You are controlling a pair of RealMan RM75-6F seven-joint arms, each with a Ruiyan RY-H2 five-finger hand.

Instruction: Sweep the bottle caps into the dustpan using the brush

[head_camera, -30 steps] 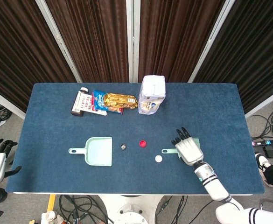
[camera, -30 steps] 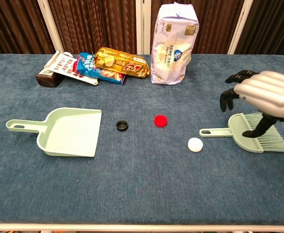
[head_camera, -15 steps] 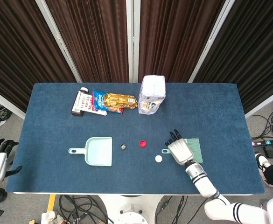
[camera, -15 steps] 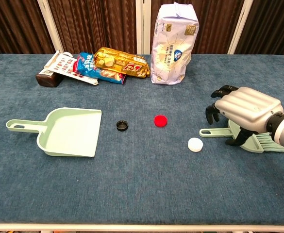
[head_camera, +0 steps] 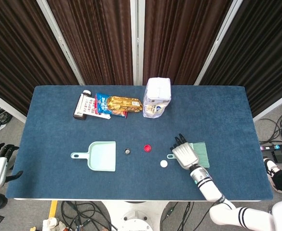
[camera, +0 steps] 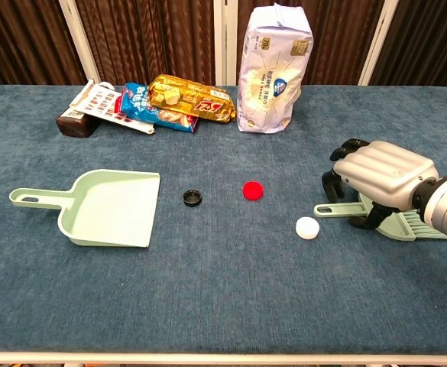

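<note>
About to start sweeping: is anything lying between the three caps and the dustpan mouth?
Nothing visible blocks the way. The black cap, red cap and white cap lie on bare cloth right of the dustpan, whose open mouth faces them. The snack packets sit well behind.

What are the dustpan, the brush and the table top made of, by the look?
Dustpan: pale green moulded plastic, likely; smooth matte, one piece with its handle.
Brush: the same green plastic, with fine bristles, probably synthetic.
Table top: dark blue cloth or felt; its surface looks mottled and fibrous, without shine.
</note>
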